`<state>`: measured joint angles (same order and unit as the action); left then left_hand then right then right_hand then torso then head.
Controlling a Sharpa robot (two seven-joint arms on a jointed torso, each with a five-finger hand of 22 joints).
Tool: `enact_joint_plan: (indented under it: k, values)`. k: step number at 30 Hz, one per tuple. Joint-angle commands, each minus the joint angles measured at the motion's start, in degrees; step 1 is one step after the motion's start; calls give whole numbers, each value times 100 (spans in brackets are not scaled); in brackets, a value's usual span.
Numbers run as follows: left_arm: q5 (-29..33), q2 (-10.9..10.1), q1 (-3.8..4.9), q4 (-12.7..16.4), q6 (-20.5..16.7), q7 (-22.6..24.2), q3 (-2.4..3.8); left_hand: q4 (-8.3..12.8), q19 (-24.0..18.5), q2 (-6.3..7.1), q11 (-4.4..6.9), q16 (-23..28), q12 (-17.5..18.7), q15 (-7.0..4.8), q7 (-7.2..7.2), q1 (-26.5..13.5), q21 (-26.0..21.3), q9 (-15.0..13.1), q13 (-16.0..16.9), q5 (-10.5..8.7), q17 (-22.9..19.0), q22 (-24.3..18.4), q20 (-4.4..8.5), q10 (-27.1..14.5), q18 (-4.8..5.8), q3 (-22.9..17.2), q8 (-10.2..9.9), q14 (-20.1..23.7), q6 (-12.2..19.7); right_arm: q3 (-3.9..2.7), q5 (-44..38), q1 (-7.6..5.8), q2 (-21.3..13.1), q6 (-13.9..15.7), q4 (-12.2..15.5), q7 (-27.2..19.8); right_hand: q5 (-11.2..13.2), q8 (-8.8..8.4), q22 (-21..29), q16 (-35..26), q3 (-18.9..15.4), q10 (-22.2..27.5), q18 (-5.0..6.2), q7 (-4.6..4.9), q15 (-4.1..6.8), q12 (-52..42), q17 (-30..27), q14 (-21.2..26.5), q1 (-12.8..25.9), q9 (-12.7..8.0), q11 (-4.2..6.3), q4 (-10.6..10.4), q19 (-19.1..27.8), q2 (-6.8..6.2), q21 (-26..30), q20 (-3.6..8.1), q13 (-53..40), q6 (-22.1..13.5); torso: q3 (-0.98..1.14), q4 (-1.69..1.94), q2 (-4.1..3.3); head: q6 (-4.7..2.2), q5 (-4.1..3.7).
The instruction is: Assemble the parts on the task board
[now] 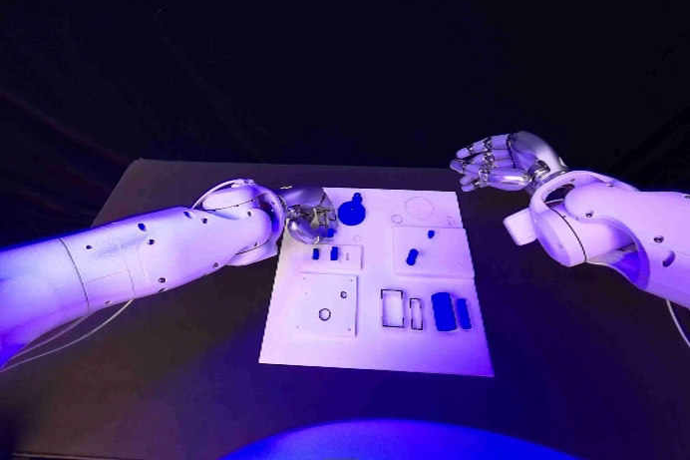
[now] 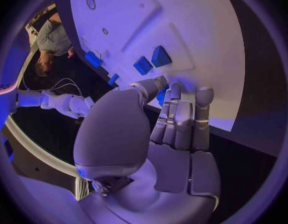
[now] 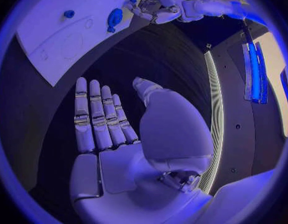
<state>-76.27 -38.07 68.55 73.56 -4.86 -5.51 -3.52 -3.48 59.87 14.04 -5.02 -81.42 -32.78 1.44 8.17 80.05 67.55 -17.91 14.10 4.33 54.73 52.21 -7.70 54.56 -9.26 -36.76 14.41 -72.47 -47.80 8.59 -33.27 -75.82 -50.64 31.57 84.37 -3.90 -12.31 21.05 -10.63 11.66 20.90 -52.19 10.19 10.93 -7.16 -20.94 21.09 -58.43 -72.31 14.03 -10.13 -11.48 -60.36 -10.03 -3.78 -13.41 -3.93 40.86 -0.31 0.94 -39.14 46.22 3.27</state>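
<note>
The white task board (image 1: 377, 350) lies mid-table. My left hand (image 1: 308, 222) hovers low over its far left corner, fingers curled, and is still part open around a small blue part (image 2: 162, 93). Beside it stands a round blue part (image 1: 352, 213). Two small blue parts (image 1: 325, 252) stand in a slot just near of the hand, showing close to the fingertips (image 2: 181, 97) as blue blocks (image 2: 151, 60). Two more small parts (image 1: 412, 256) sit mid-board, and larger blue parts (image 1: 450, 311) lie at the near right. My right hand (image 1: 497, 161) floats beyond the board's far right corner, fingers half curled, empty (image 3: 103, 129).
A raised square plate (image 1: 326, 305) with small holes sits on the board's near left, and open rectangular slots (image 1: 399, 309) lie beside the larger parts. Black table (image 1: 172, 380) surrounds the board. A thin cable (image 1: 72, 335) trails under my left arm.
</note>
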Motion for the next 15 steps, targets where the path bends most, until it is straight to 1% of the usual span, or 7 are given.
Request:
enact_joint_plan:
  k: [1,11,15]
  values:
    - [39,2,0,16,-12,-10,4,-2,-1,18,1,-32,-16,-1,8,-54,-18,7,8,-8,2,7,-1,-18,54,-31,-24,1,41,-1,-13,5,3,-7,0,-88,-29,-19,8,-25,18,-12,33,342,-41,38,-5,-19,45,-6,-48,25,39,8,16,-14,6,-29,1,1,-2,-2,4]
    - [62,-27,-1,35,-22,0,9,12,30,-2,28,-53,-106,-19,-6,-37,-3,15,73,-10,48,36,10,16,59,-29,-20,-26,-18,-1,-13,7,1,-10,-2,-86,-29,-19,8,-25,18,-12,33,342,-41,38,-5,-19,45,-6,-48,25,39,8,16,-14,6,-29,1,0,-1,-6,11]
    - [82,-62,-6,58,-71,33,17,24,58,-1,43,-73,-176,-32,-25,-30,15,24,122,-11,92,65,21,22,65,-21,-27,-52,-37,-1,-13,9,0,-15,-5,-85,-29,-19,8,-25,18,-12,33,342,-41,38,-5,-19,45,-6,-48,25,39,8,16,-14,6,-29,-2,1,-2,-9,4]
